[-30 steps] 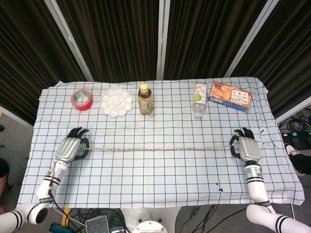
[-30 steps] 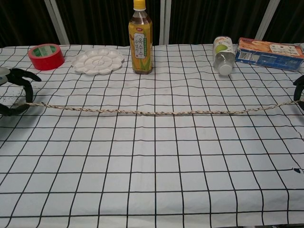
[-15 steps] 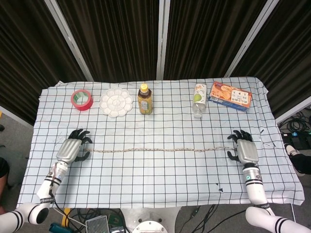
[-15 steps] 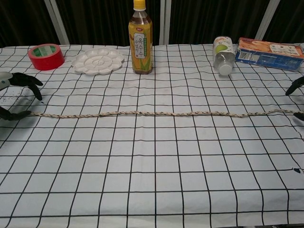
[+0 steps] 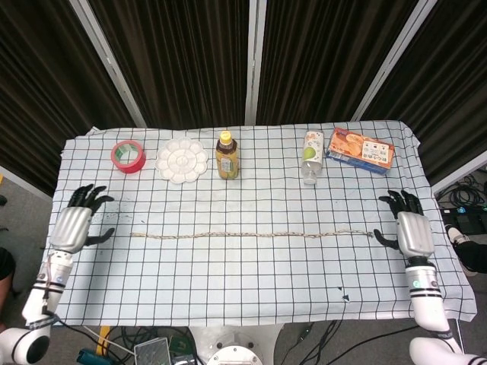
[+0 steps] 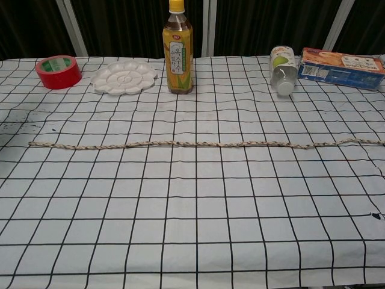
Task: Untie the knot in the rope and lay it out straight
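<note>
the thin braided beige rope (image 5: 251,235) lies flat on the black-gridded white tablecloth (image 5: 251,289), its long axis running side to side across the table, almost straight with only slight waviness and no knot showing. its left end stops short of the left table edge and its right end short of the right edge; in the chest view the rope (image 6: 204,144) spans nearly the full width.

the left hand (image 5: 74,224) hovers at the left edge, fingers spread wide, holding nothing, well apart from the rope's end. the right hand (image 5: 411,226) sits at the right edge, fingers spread, empty, near the rope's right end but not touching it.

a broad band of bare cloth lies in front of the rope. behind it, along the far edge, stand a red tape roll (image 5: 128,157), a white flower-shaped paint palette (image 5: 182,160), a yellow-capped tea bottle (image 5: 226,155), a clear bottle lying down (image 5: 312,156) and an orange snack box (image 5: 360,150).
</note>
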`<state>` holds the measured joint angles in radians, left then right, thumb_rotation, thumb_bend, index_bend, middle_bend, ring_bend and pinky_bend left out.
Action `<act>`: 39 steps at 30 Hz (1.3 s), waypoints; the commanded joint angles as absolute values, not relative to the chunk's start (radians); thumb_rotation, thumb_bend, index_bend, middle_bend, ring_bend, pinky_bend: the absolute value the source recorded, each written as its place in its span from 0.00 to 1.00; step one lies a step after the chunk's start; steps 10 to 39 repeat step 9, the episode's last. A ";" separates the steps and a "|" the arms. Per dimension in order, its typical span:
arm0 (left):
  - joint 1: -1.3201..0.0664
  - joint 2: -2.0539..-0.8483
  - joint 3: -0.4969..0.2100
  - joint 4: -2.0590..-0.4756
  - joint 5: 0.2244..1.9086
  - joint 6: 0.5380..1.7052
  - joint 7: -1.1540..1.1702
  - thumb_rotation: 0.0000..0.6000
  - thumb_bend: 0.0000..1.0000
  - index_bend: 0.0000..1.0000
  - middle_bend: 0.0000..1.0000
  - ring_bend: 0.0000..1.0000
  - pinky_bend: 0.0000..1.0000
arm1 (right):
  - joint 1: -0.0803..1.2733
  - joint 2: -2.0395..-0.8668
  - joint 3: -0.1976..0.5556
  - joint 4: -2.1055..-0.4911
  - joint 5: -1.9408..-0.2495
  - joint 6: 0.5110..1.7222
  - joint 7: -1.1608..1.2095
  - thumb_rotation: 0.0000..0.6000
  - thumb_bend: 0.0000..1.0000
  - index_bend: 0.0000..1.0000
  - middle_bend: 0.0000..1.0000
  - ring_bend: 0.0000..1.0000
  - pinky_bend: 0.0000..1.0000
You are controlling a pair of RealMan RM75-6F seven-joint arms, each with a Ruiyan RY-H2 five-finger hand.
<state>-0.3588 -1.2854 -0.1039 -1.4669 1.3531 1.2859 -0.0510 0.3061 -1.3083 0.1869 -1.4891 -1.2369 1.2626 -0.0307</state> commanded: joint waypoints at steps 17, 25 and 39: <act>-0.147 -1.151 -0.051 -1.653 1.367 1.534 0.049 1.00 0.18 0.27 0.09 0.00 0.00 | 0.126 -1.117 0.108 -1.673 -1.402 1.503 0.038 1.00 0.20 0.21 0.12 0.00 0.00; -0.147 -1.151 -0.051 -1.653 1.367 1.534 0.049 1.00 0.18 0.27 0.09 0.00 0.00 | 0.126 -1.117 0.108 -1.673 -1.402 1.503 0.038 1.00 0.20 0.21 0.12 0.00 0.00; -0.147 -1.151 -0.051 -1.653 1.367 1.534 0.049 1.00 0.18 0.27 0.09 0.00 0.00 | 0.126 -1.117 0.108 -1.673 -1.402 1.503 0.038 1.00 0.20 0.21 0.12 0.00 0.00</act>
